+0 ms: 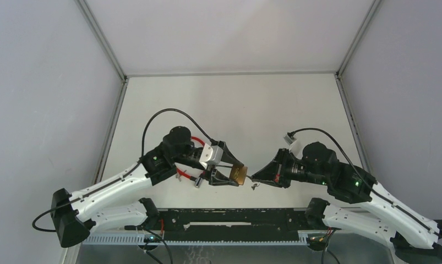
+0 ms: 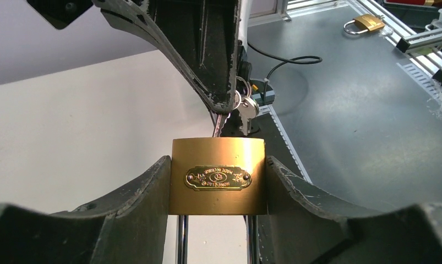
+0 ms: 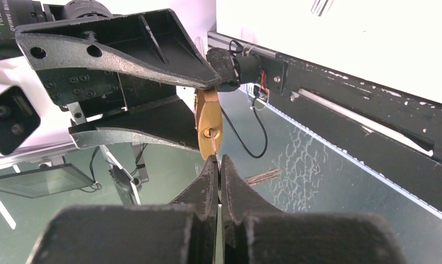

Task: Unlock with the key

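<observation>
The white table (image 1: 235,104) meets a metal edge strip (image 1: 113,137) on the left, with bare surface between that strip and the left arm (image 1: 119,181). The left gripper (image 1: 232,174) reaches toward the middle, its jaws clamped on the narrow side edges of a brass padlock (image 2: 217,159). The padlock is held clear of the table, shackle (image 2: 181,239) toward the wrist and keyhole end facing right. The key (image 3: 213,146) touches that keyhole end; how deep it sits cannot be told. Spare keys (image 2: 246,107) dangle from it just beside the lock. The right gripper (image 3: 218,165) has its jaws pinched tight on the key. Both grippers meet near the black base rail (image 1: 235,217). The table's far half lies open, and bare surface runs to the right edge strip (image 1: 350,121).
</observation>
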